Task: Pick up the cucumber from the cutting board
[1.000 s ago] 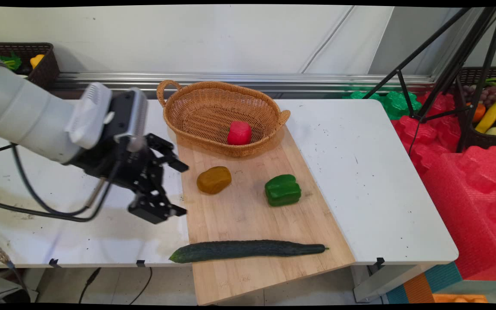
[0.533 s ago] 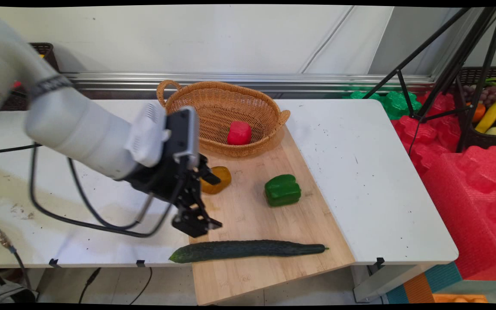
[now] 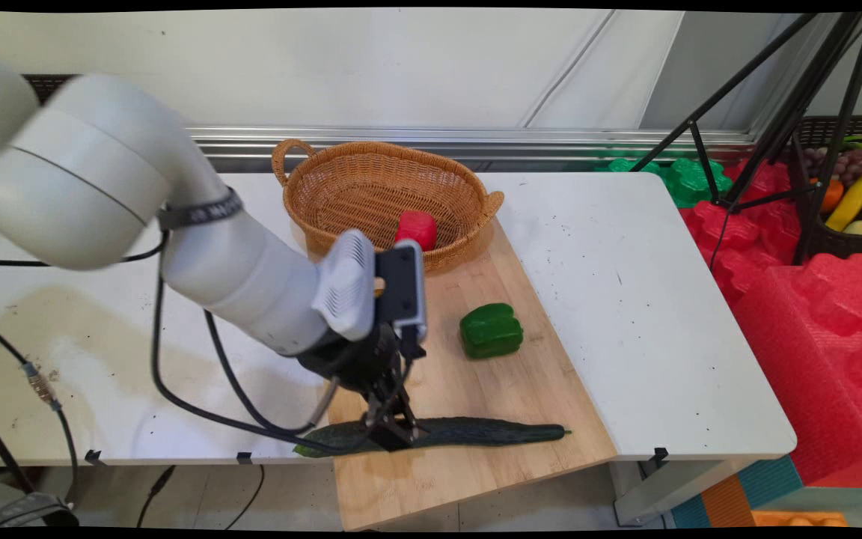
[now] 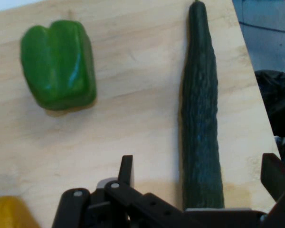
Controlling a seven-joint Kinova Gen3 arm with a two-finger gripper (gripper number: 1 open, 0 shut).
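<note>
Where gripper (image 4: 199, 183) straddles cucumber (image 4: 200, 118), board edge (image 4: 249, 76) beside

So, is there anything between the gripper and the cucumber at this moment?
Nothing visible. The open gripper is right over the cucumber, one finger on each side of it. The green pepper lies apart on the wooden board.
</note>
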